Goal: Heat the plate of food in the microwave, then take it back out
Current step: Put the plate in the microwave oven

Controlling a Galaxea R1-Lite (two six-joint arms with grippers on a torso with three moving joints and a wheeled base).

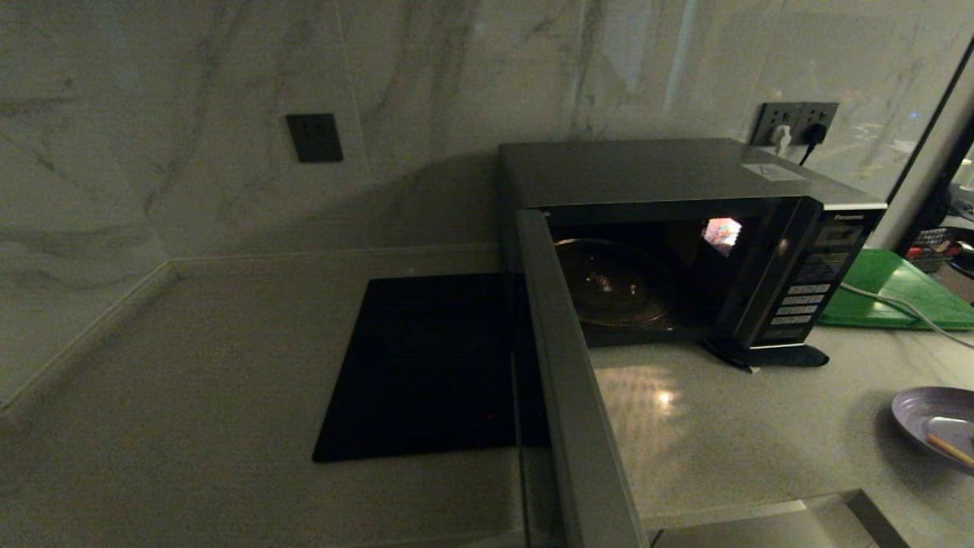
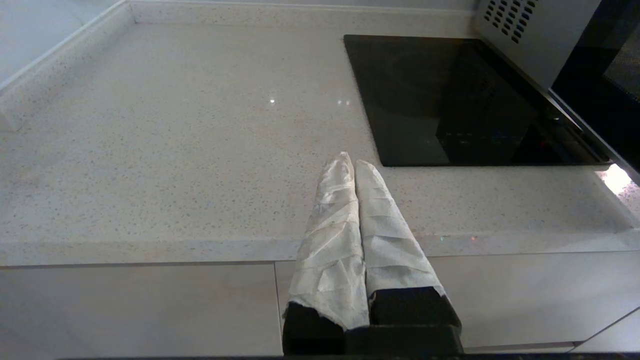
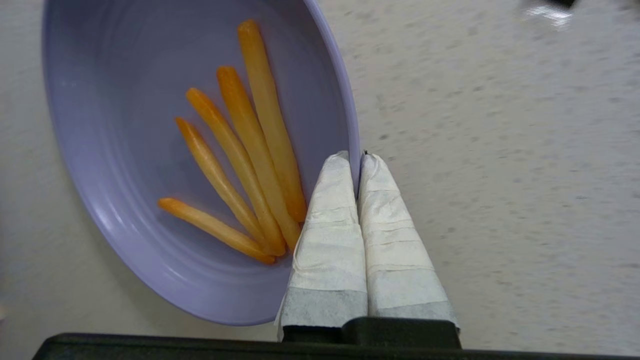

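Observation:
The silver-grey microwave (image 1: 685, 175) stands at the back of the counter with its door (image 1: 571, 365) swung wide open toward me. Its cavity is lit and holds only the glass turntable (image 1: 616, 285). The lavender plate of food (image 1: 924, 415) sits low over the counter at the far right, in front of the microwave. In the right wrist view my right gripper (image 3: 356, 159) is shut on the rim of the plate (image 3: 125, 100), one finger inside and one outside. Several orange-brown sticks (image 3: 250, 150) lie beside the inner finger. My left gripper (image 2: 353, 162) is shut and empty, held over the counter's front edge.
A flat black cooktop (image 1: 426, 365) lies left of the open door, and its corner (image 2: 450, 100) shows just beyond my left fingers. A green board (image 1: 898, 293) and a white cable lie right of the microwave. Bare counter stretches in front of the cavity.

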